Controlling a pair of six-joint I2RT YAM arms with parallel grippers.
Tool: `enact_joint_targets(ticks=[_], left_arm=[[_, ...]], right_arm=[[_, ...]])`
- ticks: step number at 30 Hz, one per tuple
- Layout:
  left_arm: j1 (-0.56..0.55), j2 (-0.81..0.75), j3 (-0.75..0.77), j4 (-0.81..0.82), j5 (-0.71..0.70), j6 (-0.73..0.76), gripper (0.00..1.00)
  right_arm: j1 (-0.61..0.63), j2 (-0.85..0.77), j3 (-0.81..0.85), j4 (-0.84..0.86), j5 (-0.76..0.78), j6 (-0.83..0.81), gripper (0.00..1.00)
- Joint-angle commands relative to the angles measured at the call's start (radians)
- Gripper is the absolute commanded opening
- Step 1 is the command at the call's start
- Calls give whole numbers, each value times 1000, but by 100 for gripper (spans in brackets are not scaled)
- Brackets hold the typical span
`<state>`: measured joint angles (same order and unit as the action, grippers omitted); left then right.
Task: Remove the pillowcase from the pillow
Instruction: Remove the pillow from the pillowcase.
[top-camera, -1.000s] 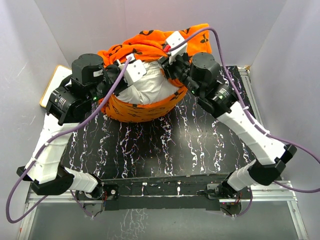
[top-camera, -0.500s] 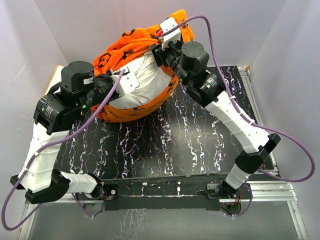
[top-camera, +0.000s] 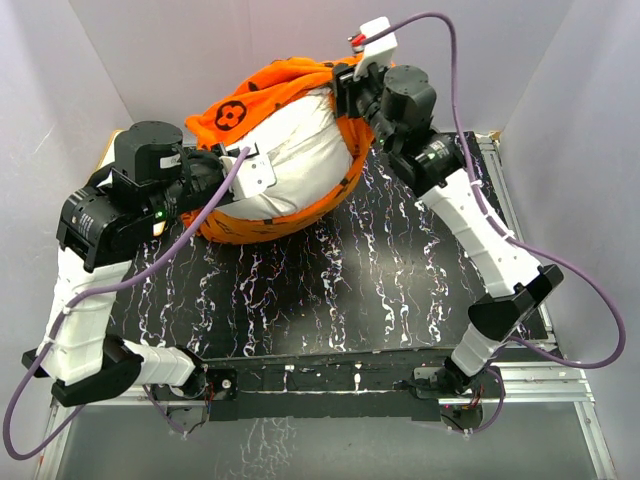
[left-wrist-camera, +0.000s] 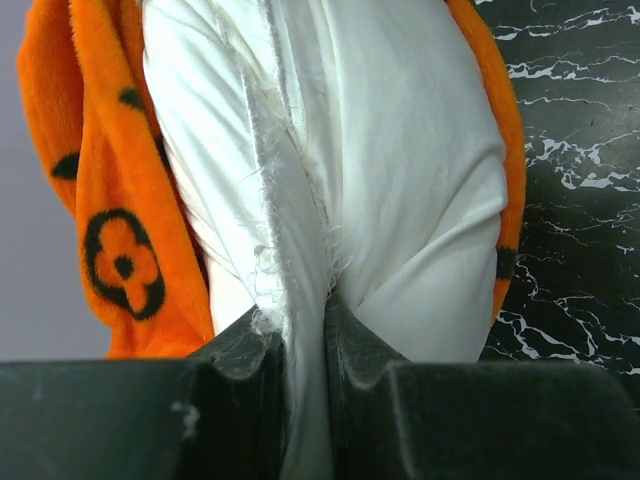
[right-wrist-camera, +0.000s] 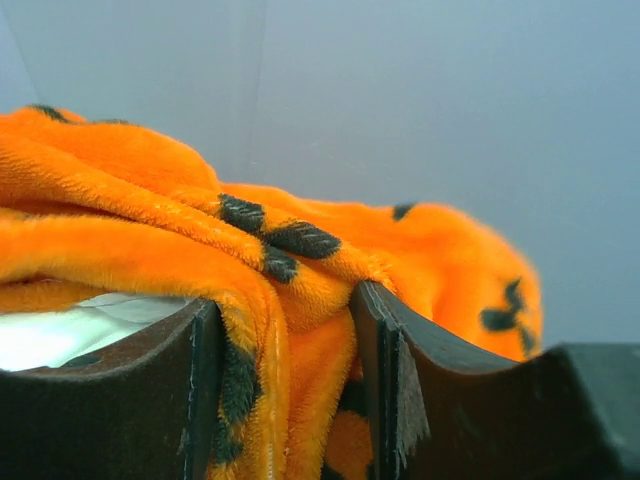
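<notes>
The white pillow (top-camera: 295, 150) is held up over the back of the table, partly out of the orange pillowcase (top-camera: 255, 100), which still wraps its far and near sides. My left gripper (top-camera: 240, 180) is shut on the pillow's frayed white seam (left-wrist-camera: 300, 280); orange pillowcase (left-wrist-camera: 110, 200) hangs at its left. My right gripper (top-camera: 345, 85) is raised at the back wall and shut on a fold of the pillowcase (right-wrist-camera: 290, 300). A bit of white pillow (right-wrist-camera: 70, 330) shows at the lower left of the right wrist view.
The black marbled tabletop (top-camera: 340, 290) lies in front of the pillow. A wood-framed white board (top-camera: 108, 150) sits at the back left, mostly behind my left arm. Grey walls (top-camera: 560, 70) close in the back and sides.
My right gripper has pulled the pillowcase to the back right. My left gripper drew the pillow's seam to the left. More white pillow shows now.
</notes>
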<state>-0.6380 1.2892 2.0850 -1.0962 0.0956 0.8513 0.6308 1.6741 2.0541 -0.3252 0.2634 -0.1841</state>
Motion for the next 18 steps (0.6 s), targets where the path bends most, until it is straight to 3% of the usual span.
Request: enact_joint_targets(ticks=[1,8,13,18], left_arm=[[-5,-91,146,-334,2,10,0],[-5,-122,144,-332,-62,20,0],[-5,-159,84,-236,-112,13,0],[-5,-183,29,-56,-197,7,0]], right_arm=[[-289,-20,-30,59,326,61,42],[-410,14,-64,34,320,193,16],[-429,-21,-225,52,274,278,8],[-487,-87,-491,98,215,396,8]])
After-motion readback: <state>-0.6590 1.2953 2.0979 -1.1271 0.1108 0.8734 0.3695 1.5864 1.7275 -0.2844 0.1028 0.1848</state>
